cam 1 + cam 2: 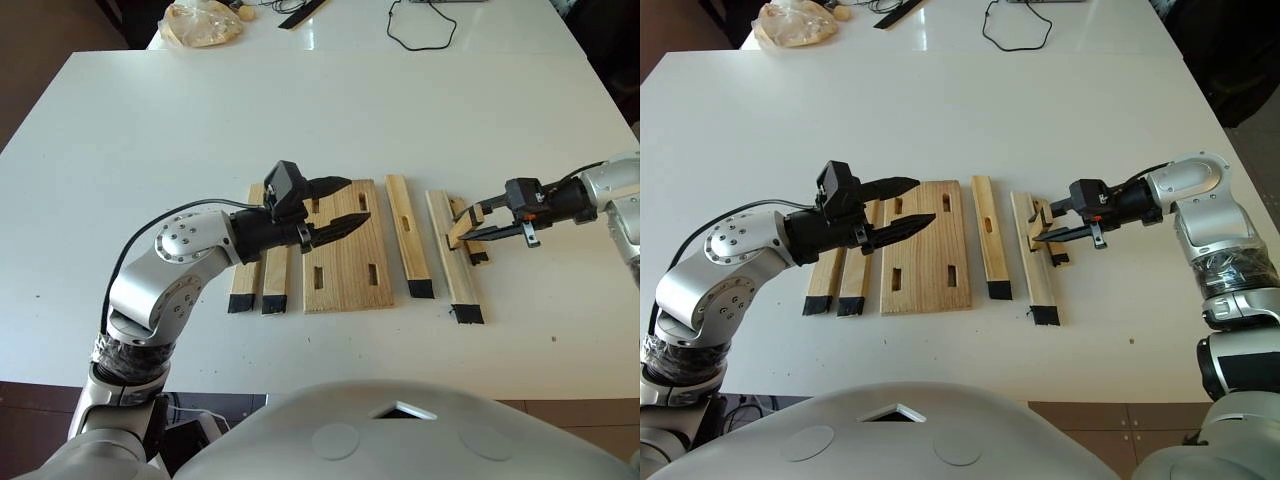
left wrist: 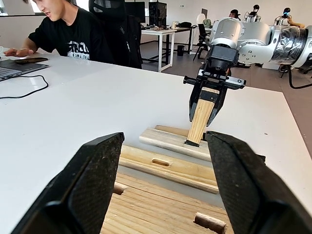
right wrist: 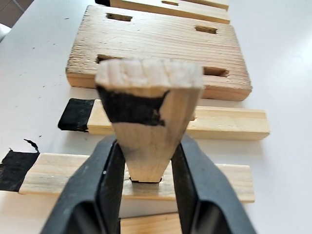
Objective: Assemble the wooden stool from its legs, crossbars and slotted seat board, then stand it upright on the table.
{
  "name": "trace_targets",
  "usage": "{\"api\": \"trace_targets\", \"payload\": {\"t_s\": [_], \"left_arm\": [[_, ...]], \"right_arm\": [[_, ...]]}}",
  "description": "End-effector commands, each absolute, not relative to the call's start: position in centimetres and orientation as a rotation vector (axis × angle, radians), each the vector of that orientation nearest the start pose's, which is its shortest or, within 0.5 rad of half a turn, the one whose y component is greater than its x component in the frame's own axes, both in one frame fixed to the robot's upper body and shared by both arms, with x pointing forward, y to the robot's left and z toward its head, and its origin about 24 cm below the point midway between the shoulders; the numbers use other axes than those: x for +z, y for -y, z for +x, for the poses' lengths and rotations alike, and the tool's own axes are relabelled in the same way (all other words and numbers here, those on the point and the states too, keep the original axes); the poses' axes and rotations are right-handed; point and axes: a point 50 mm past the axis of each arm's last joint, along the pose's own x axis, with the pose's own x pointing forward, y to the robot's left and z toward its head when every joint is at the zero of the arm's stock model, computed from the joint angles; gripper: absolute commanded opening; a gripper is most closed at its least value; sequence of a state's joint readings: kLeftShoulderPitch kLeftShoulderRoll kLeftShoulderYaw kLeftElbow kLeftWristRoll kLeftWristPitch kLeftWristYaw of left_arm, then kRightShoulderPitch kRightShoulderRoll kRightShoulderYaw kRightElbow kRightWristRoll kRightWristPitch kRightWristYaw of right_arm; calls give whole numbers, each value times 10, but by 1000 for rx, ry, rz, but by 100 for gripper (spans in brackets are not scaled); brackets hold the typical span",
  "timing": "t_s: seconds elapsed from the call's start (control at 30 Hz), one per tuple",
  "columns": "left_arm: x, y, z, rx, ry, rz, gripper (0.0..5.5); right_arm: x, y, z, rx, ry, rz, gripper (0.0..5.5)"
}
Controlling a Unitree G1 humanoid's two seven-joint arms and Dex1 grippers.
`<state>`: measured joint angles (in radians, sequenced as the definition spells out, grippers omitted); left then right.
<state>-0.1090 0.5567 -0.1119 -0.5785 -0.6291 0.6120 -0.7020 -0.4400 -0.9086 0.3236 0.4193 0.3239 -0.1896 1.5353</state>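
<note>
The left arm covers most of the far parts of two legs [image 1: 245, 282] on the left. Their near ends, wrapped in black tape, and a bit of one far end can be seen. A small bit of wood [image 1: 478, 256] under the right gripper [image 1: 464, 226] is hard to make out.

The slotted seat board [image 1: 345, 250] lies flat in the middle of the white counter [image 1: 150, 150]. It is rough, pale wood with long holes cut in it. The left gripper [image 1: 358, 200] hangs over its far left part, jaws wide apart and holding nothing.

Right of the board lies a third leg [image 1: 410, 250], then the rightmost leg [image 1: 455, 275]. Both are long sticks with black near ends. The right gripper's jaws squeeze a short crossbar [image 2: 201, 117], which stands tilted with its end touching the rightmost leg.
</note>
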Motion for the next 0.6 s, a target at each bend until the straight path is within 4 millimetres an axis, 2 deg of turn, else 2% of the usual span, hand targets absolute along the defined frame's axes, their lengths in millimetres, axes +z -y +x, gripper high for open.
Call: {"api": "trace_targets", "payload": {"t_s": [0.03,0.23,0.33,0.4,0.6], "left_arm": [[137,-126,214,-1157,-112,49,313],[135,-125,213,-1151,-113,47,313],[135,-125,212,-1146,-111,47,313],[135,-125,212,-1144,-109,47,313],[134,-127,211,-1136,-110,51,313]], "right_arm": [[55,254,252,1508,-625,-540,202],[55,254,256,1487,-608,-530,281],[63,254,259,1475,-568,-499,281],[75,254,262,1460,-522,-460,281],[135,248,265,1428,-310,-331,281]]}}
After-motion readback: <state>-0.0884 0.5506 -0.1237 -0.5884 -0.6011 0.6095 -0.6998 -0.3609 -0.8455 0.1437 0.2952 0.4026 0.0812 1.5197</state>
